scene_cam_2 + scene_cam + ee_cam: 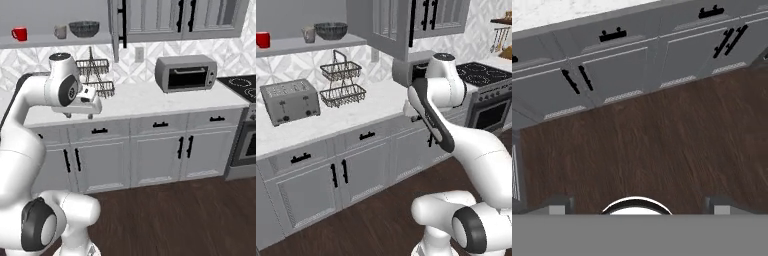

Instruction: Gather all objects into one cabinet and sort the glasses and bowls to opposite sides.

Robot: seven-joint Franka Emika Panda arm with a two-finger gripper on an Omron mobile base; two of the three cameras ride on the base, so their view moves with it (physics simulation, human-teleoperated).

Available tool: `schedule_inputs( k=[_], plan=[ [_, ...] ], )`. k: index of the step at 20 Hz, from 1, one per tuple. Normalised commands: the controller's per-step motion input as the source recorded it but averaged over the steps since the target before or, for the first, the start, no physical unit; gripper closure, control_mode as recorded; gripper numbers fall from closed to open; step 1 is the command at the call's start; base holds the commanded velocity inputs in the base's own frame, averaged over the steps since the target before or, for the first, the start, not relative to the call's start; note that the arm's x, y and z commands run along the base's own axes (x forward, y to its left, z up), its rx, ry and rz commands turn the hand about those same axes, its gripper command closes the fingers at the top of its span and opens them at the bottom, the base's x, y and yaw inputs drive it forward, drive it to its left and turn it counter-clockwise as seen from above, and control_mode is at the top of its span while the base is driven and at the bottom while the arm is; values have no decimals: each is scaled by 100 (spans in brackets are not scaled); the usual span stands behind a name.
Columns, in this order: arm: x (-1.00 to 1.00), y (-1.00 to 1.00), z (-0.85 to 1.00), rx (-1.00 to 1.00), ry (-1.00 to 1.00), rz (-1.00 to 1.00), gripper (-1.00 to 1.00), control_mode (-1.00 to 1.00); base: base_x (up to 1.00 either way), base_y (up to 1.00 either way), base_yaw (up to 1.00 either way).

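On the grey shelf (293, 47) of the open upper cabinet stand the red cup (262, 39), the grey-beige mug (308, 34) and the wide dark grey bowl (331, 30). From the right base view they read red cup (19, 34), mug (60, 31), bowl (84, 28), with the cabinet door (116, 27) swung open edge-on. The small blue bowl is out of view. My gripper (79, 115) hangs over the floor in front of the counter, pointing down, open and empty. In the hand view its fingertips (559, 205) stand wide apart above the wood floor.
A black wire basket stand (341, 82) and a toaster (290, 101) sit on the white counter (376, 102). A toaster oven (186, 73) stands further right, and a stove (483, 75) beyond it. Lower cabinet doors and drawers (622, 65) line the counter front.
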Motion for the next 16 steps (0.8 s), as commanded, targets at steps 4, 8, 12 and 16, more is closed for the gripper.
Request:
schedule_inputs(
  k=[4, 8, 12, 16],
  plan=[
    [0, 0, 0, 0, 0, 0, -100, 100, 1, -51, -53],
    [0, 0, 0, 0, 0, 0, -100, 100, 0, -54, -52],
    [0, 0, 0, 0, 0, 0, -100, 100, 1, -57, -52],
    [0, 0, 0, 0, 0, 0, -100, 100, 22, -65, -52]
  ],
)
